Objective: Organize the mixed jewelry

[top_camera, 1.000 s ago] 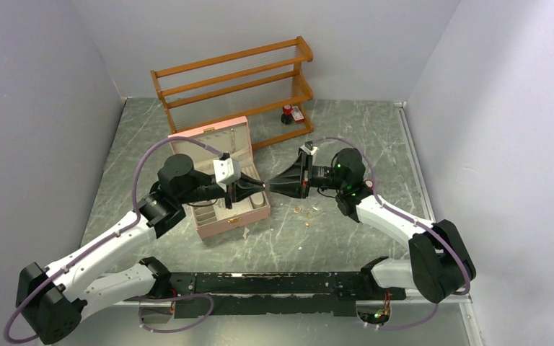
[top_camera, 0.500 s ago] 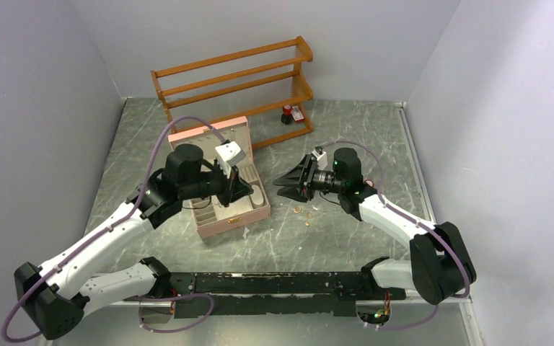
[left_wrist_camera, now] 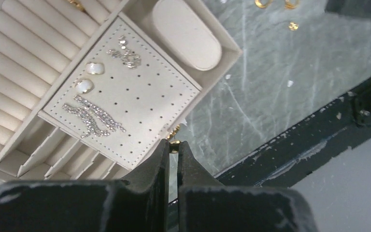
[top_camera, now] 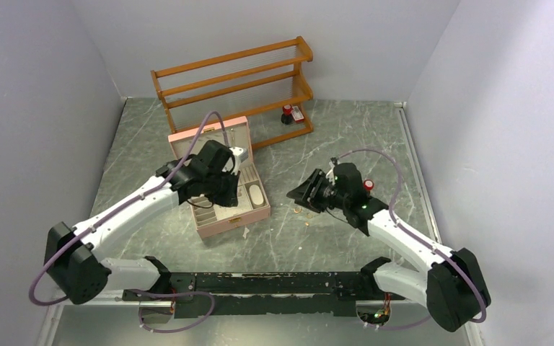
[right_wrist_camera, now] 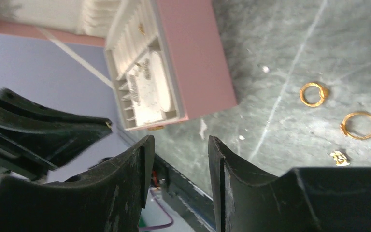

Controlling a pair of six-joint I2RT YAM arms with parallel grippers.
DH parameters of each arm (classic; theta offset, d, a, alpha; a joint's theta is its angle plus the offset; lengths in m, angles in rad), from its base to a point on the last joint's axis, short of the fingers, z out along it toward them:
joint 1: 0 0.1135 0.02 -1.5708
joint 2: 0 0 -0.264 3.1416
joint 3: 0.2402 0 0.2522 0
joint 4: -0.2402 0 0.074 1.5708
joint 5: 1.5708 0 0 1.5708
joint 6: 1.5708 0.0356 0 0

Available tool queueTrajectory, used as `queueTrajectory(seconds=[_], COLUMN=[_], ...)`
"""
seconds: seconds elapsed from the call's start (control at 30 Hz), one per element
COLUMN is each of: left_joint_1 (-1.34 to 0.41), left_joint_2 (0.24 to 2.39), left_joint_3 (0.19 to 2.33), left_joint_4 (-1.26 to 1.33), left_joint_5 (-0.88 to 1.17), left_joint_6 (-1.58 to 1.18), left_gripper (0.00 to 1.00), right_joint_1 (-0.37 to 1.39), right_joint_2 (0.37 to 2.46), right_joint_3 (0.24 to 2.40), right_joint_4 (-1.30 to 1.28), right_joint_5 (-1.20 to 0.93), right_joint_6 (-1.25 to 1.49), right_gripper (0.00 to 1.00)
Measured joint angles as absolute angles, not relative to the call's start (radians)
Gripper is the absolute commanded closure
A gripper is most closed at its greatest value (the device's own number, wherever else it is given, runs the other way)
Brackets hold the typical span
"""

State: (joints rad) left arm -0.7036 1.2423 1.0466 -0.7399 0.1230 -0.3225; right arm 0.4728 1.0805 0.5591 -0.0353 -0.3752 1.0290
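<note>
Left gripper (left_wrist_camera: 173, 146) pinching a small gold piece (left_wrist_camera: 173, 142) between pressed-together fingertips, hovering at the front edge of the open pink jewelry box (top_camera: 225, 225), just beside the perforated earring pad (left_wrist_camera: 140, 96) carrying sparkly earrings (left_wrist_camera: 92, 118). Right gripper (right_wrist_camera: 179, 140) hanging spread, gripping nothing, over the marble table (top_camera: 346, 137). A gold ring (right_wrist_camera: 322, 90) and a gold hoop (right_wrist_camera: 345, 128) are lying loose nearby.
</note>
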Motion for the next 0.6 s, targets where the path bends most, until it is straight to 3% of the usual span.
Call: queueTrajectory(seconds=[0.3,0.6], left_joint_1=[-0.692,-0.66], left_joint_2=[1.408,1.427], left_joint_3=[1.116,1.126], left_joint_4=[-0.835,-0.885], left_joint_5=[0.025,-0.034], left_joint_6=[-0.388,-0.427], left_gripper=[0.95,0.95], right_joint_1=[0.709,0.804], right_joint_2=[1.092,1.149], right_joint_3=[0.376,0.327], right_joint_4=[0.133,0.315], right_joint_5=[-0.205,-0.149], right_joint_6=[0.954,0.921], right_gripper=[0.52,0.52])
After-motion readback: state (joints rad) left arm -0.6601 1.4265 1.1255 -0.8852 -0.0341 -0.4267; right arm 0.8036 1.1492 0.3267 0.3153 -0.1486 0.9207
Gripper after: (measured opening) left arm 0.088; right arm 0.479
